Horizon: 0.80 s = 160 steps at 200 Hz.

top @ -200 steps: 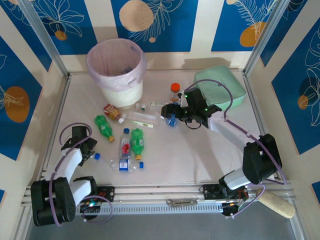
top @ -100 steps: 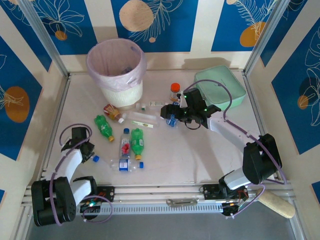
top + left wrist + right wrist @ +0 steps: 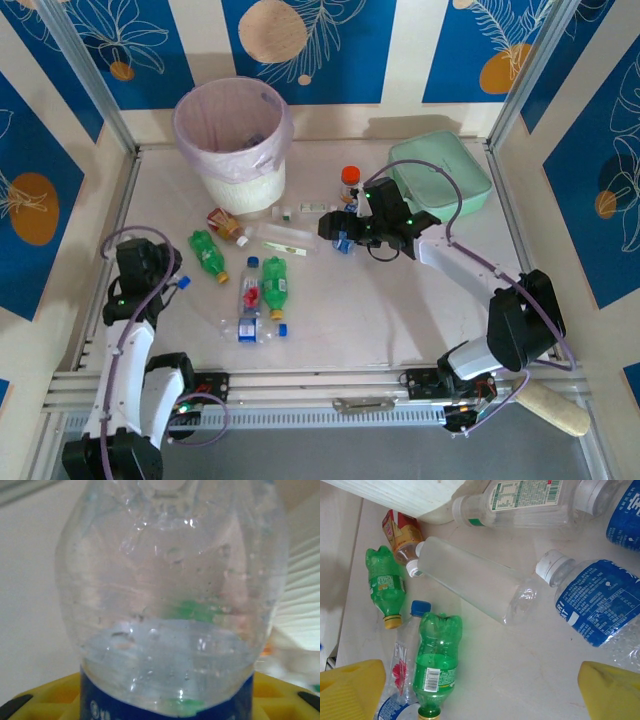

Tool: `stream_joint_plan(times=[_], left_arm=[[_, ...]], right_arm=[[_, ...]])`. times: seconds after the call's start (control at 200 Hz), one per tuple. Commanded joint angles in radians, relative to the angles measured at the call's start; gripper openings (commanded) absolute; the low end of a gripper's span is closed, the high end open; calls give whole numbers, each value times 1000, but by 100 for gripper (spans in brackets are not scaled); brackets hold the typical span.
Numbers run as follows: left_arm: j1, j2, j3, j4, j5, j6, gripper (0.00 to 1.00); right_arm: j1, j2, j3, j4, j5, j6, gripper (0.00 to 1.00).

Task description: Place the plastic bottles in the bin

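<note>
Pale tabletop (image 3: 380, 310), walled by blue-and-cream patterned panels (image 3: 300, 50), is seen from above. At upper left of the frame stands the bin (image 3: 245, 185); loose bottles (image 3: 273, 285) are scattered below it, centre-left. At lower left the left gripper (image 3: 163, 283) is closed on a clear blue-capped bottle (image 3: 180, 284), held off the table. Against a second ago, that arm has been raised and moved forward, the bottle taken along. Near centre the right gripper (image 3: 340, 238), spread wide and empty, is scarcely shifted below the orange bottle (image 3: 349, 180).

Left wrist: the same bottle (image 3: 172, 580), blue-labelled and apparently part-filled, is seated between yellow pads (image 3: 45, 700) at the bottom edge. The carry is judged next: it should be lifted above the bin rim and gripped firmly, since the thin wall may slip. Release belongs over the opening only.

Right wrist: yellow fingers (image 3: 350, 687) are noted at both lower corners, nothing between. At left lie green bottles (image 3: 437, 660), at centre a white-capped clear bottle (image 3: 470, 580), at right a blue-labelled bottle (image 3: 597, 607).
</note>
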Motion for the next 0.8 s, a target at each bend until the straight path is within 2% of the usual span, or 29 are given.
stream_joint_plan(times=[0.0, 0.155, 0.355, 0.57, 0.795], left_arm=[[5, -12, 127, -41, 110, 104, 43], [5, 47, 307, -19, 241, 136, 43], [-8, 219, 545, 39, 399, 141, 42], [-106, 469, 843, 21, 419, 200, 42], [-242, 813, 1275, -172, 387, 367, 42]], right_arm=[[8, -44, -6, -31, 5, 8, 99], [10, -61, -21, -48, 4, 14, 99], [10, -57, -25, -51, -12, 17, 99], [10, -57, -32, -28, -20, 35, 99], [3, -42, -13, -47, -36, 34, 99]])
